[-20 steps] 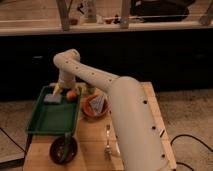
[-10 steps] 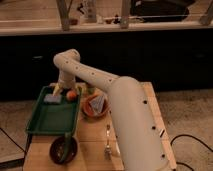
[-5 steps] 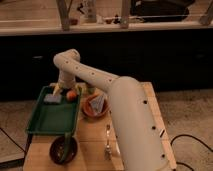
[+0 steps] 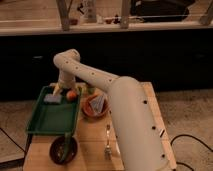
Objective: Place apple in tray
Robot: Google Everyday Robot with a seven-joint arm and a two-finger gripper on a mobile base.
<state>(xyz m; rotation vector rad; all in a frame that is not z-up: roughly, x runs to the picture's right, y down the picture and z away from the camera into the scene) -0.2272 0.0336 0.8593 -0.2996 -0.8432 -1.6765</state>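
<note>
The apple (image 4: pixel 72 94) is a small orange-red fruit at the far right corner of the dark green tray (image 4: pixel 47 119), at or just inside its right rim. My gripper (image 4: pixel 58 91) hangs from the white arm over the tray's far end, just left of the apple and close to it. I cannot tell whether it touches the apple. A grey-blue flat item (image 4: pixel 51 98) lies in the tray below the gripper.
An orange bowl with grey contents (image 4: pixel 95 105) stands right of the tray. A small green item (image 4: pixel 90 90) lies behind it. A round dark bowl (image 4: pixel 63 149) sits at the table's front, with a fork (image 4: pixel 107 142) to its right. My arm's white body covers the table's right side.
</note>
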